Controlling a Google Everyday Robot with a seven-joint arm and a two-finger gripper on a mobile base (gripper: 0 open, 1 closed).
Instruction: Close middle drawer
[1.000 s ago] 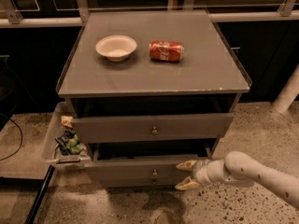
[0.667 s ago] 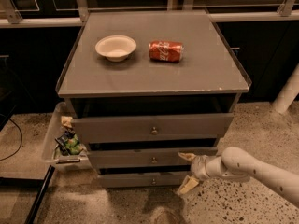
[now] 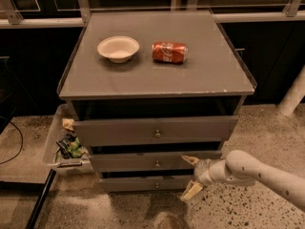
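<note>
Pushing the easy-sliding middle drawer [image 3: 143, 162] should suit the gripper [image 3: 191, 175], jaws apart, near the front-right corner of the cabinet [image 3: 157, 78].

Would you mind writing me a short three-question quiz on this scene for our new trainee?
1. True or false: the soda can lies on its side on the tabletop, to the right of the bowl.
2. The gripper is near which part of the middle drawer? A: its left end; B: its right end; C: its middle.
3. Fill in: the gripper's fingers are ____.
Key: 1 true; 2 B; 3 open.
</note>
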